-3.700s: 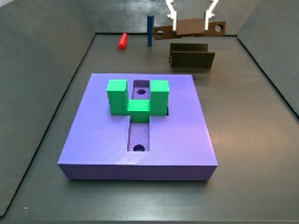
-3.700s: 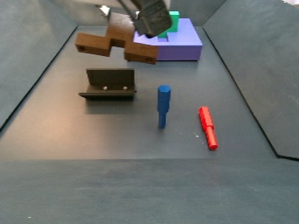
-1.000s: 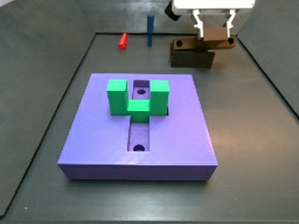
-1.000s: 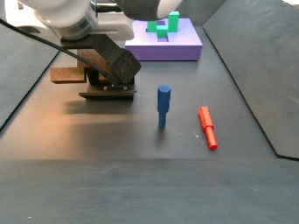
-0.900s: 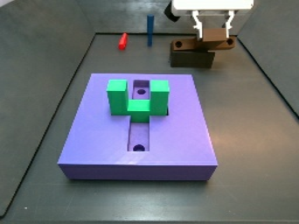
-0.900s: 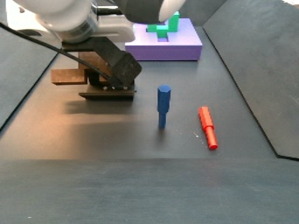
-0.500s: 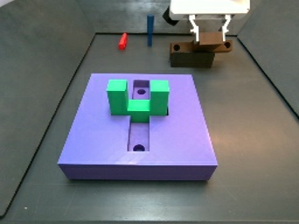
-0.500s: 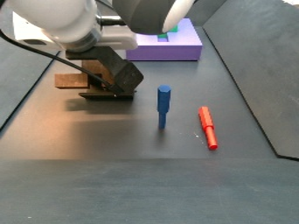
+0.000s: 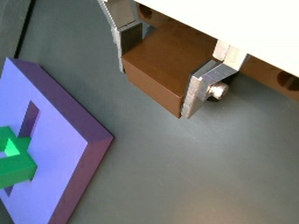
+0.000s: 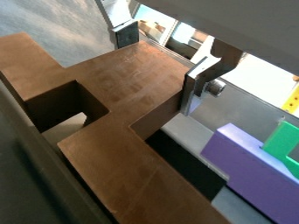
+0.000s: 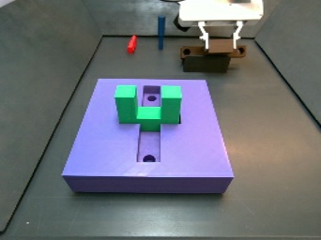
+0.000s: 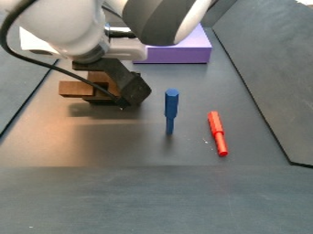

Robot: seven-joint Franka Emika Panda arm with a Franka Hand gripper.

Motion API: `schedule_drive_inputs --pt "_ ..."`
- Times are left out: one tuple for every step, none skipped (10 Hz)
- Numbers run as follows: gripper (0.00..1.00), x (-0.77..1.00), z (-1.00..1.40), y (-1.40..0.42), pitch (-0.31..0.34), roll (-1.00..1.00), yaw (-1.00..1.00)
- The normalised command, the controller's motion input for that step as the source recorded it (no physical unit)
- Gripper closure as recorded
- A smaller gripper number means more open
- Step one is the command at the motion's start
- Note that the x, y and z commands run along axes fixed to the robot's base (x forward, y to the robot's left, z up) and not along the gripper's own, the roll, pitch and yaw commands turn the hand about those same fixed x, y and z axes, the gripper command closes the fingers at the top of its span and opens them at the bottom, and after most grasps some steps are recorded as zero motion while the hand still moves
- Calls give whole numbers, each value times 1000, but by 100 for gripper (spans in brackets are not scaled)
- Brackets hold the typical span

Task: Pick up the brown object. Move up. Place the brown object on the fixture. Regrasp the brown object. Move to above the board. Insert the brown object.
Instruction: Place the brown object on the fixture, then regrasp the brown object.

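In a wrist view, your hand (image 9: 170, 73) gripped the brown object (image 9: 170, 68) by its raised block, beside the board (image 9: 41, 149). In a side view, you had the hand (image 11: 220, 49) low over the fixture (image 11: 206, 62), the bar resting on it. In a side view, the brown object (image 12: 76, 90) lay across the fixture (image 12: 98, 101), near the blue peg (image 12: 171, 110) on the worktop (image 12: 146, 164).

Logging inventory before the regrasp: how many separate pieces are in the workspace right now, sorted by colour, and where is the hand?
Light-brown bar: 1, held in the hand over the fixture
Dark olive-brown U-shaped fixture: 1
Lavender-purple slotted board: 1
Bright green U-shaped block: 1
Blue upright peg: 1
Red peg lying flat: 1
Total: 6
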Motion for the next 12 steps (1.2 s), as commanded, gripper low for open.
schedule_drive_inputs --pt "100 0 0 0 0 0 0" --pt "0 0 0 0 0 0 0" --pt "0 0 0 0 0 9 0" --pt "0 0 134 -203 0 697 20" --pt "0 0 389 -306 0 1000 63" --pt "0 0 409 -217 -20 1000 43" --pt "0 0 486 -137 -34 1000 14" --pt "0 0 400 -106 -97 1000 9" --pt "0 186 311 0 -186 831 60" --pt "0 303 294 0 -166 846 140" --pt "0 369 234 0 -151 914 194" --pt "0 369 134 0 -131 997 237"
